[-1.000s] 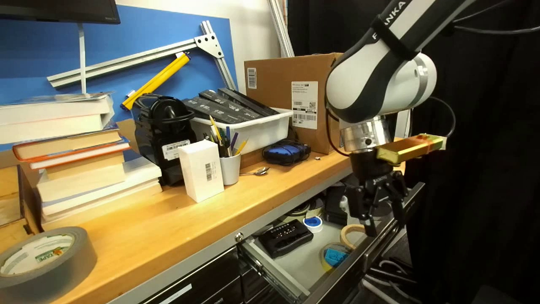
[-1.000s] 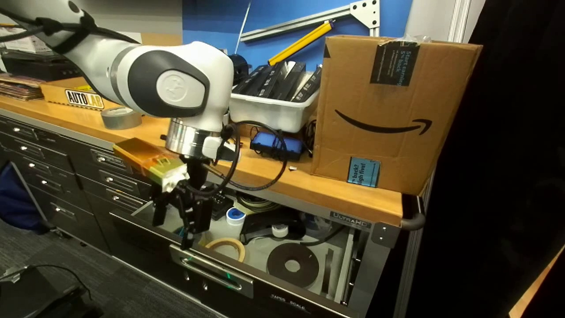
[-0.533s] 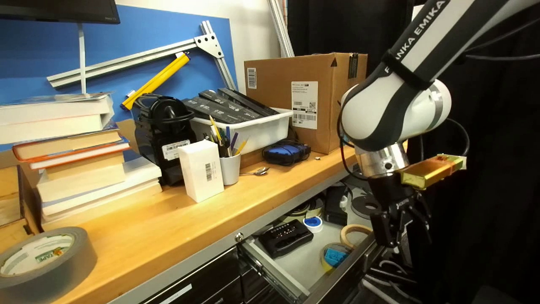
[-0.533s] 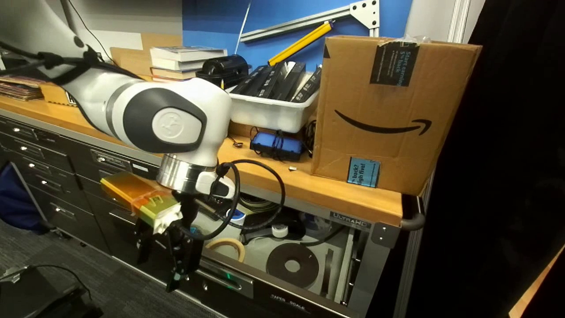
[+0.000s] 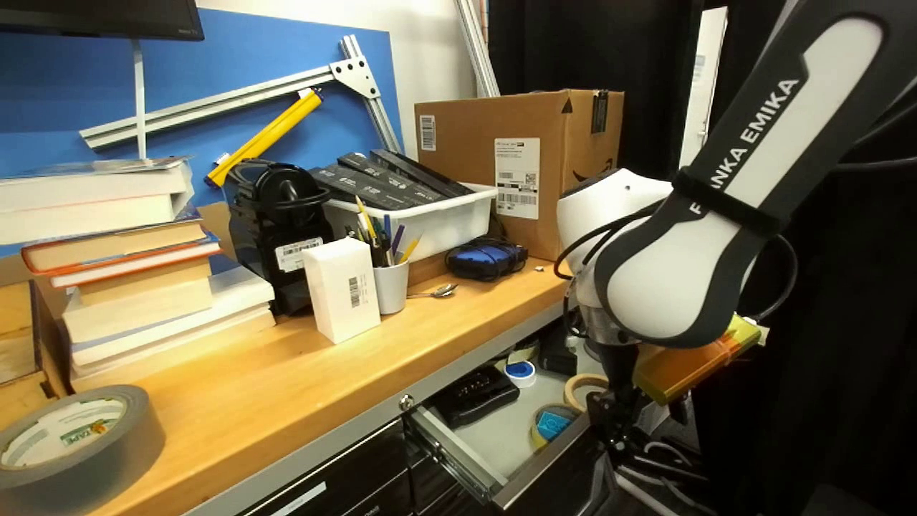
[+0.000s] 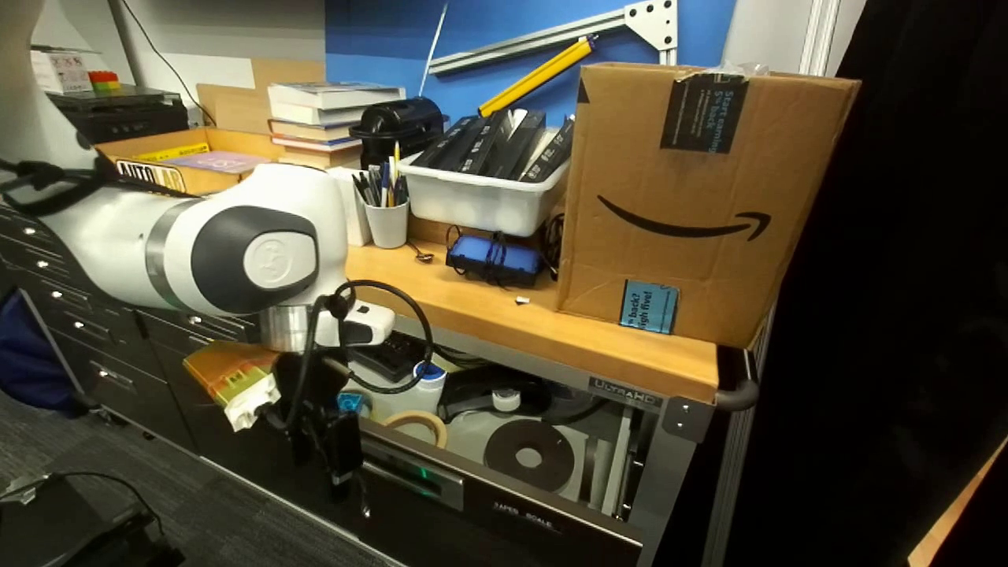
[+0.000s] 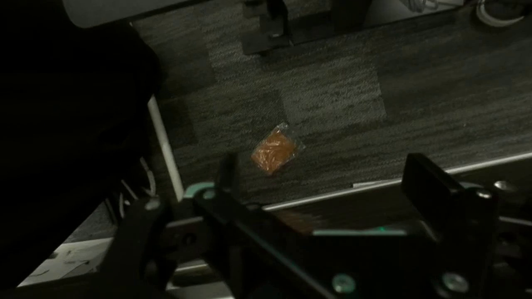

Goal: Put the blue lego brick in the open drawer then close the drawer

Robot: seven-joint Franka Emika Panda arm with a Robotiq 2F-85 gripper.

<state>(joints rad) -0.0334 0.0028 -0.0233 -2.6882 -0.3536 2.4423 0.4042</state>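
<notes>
The light-blue lego brick (image 5: 552, 424) lies inside the open drawer (image 5: 494, 443), on or in a yellowish tape roll near the drawer front. It also shows in an exterior view (image 6: 350, 403), partly hidden by the arm. The dark drawer front (image 6: 579, 516) stands partly pulled out from under the bench top. My gripper (image 5: 615, 430) is outside the drawer, low at its front near the handle (image 6: 417, 476). It seems to press on the front, but the contact is hidden. In the wrist view, the gripper's fingers (image 7: 322, 172) are wide apart with nothing between them.
The drawer also holds a black device (image 5: 474, 394), a blue-and-white spool (image 5: 521, 373), a beige tape ring (image 6: 417, 425) and a dark roll (image 6: 496, 455). The wooden bench top (image 5: 430, 337) bears a cardboard box (image 6: 693, 205). An orange packet (image 7: 274, 151) lies on the carpet.
My gripper has moved from above the drawer's front edge to outside and down in front of it. In the last half second the drawer has slid inward a little with its contents.
</notes>
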